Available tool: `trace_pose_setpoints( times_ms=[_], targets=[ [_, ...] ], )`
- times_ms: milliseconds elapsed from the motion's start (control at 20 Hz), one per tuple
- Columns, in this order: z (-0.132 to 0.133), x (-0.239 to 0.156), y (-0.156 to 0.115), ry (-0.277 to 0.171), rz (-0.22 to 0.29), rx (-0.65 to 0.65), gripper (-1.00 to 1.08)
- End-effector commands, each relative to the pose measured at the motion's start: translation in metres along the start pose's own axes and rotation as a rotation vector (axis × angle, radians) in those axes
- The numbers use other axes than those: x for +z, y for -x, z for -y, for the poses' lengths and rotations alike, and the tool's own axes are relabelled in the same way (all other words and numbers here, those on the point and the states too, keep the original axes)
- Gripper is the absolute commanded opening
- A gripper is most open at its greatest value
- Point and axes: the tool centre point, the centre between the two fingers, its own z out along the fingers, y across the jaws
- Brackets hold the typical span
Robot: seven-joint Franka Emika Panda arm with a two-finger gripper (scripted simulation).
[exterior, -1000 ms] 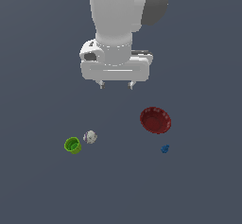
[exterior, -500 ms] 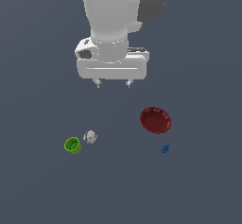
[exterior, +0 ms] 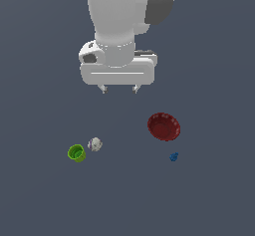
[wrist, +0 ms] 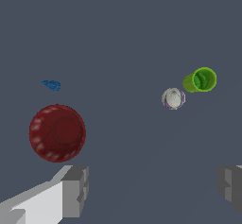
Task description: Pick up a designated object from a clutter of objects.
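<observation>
The designated object is a tiny dark-blue knobbly piece lying just beside the dark-red ribbed bowl; the wrist view shows the blue piece and the bowl too. The rest of the clutter, a bright-green cup and a grey-white lump, lies toward the exterior view's left. My gripper hangs open high above the floor, with nothing between its fingers, well apart from every object.
In the wrist view the green cup stands upright next to the grey-white lump. All items rest on a plain dark-grey floor.
The arm has shifted slightly toward the exterior view's left and a little upward. None of the objects moved, and the fingers stayed apart.
</observation>
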Motion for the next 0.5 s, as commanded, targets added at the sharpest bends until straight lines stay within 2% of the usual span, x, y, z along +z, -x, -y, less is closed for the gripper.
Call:
trace_pose_setpoints(
  times_ms=[0,450],
  targets=[
    [0.005,0.004,-0.005,0.004,0.002,-0.027,1.0],
    [0.041,0.039,-0.038,0.03,0.01,-0.223,1.0]
  ],
)
